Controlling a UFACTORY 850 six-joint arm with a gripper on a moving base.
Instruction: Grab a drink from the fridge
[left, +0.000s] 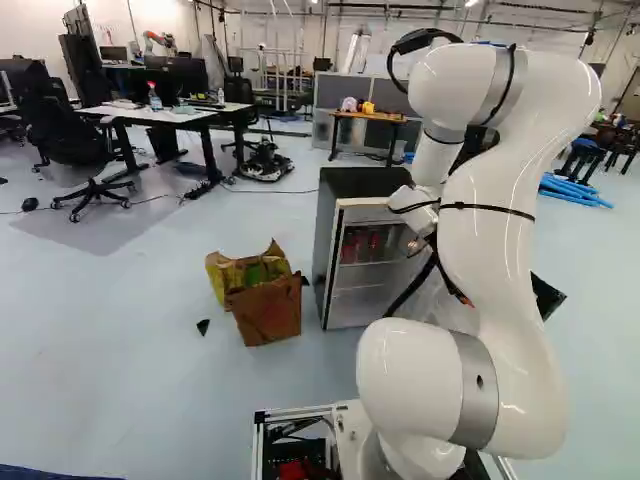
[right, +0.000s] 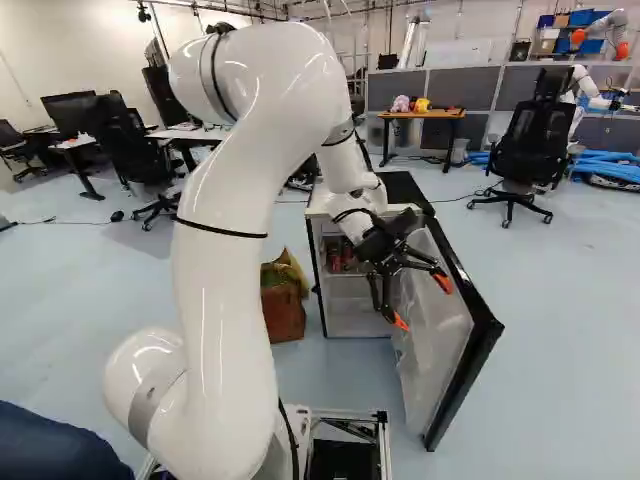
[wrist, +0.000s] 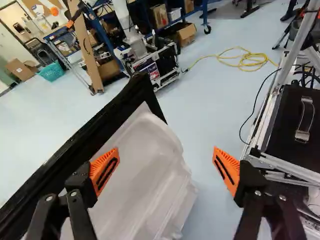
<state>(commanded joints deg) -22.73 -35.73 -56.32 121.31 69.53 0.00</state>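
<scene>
The small fridge (right: 355, 300) has its door (right: 465, 345) swung wide toward the base. Red cans (left: 374, 243) stand on an upper shelf, seen in the left base view; the right base view also shows cans (right: 342, 257). My gripper (right: 425, 302) is in front of the fridge's opening, on the door's side. In the wrist view the gripper (wrist: 165, 167) is open with nothing between its fingers. One finger overlaps the door's white inner liner (wrist: 145, 170) in that view; whether it touches cannot be told. The arm hides part of the fridge in the left base view.
A brown paper bag (left: 268, 312) stands beside the fridge, on the side away from the door. The door's black edge (wrist: 75, 142) is close to the gripper. The base's frame with a black case (wrist: 295, 125) lies on the gripper's other side. Another robot (right: 590, 90) stands far back.
</scene>
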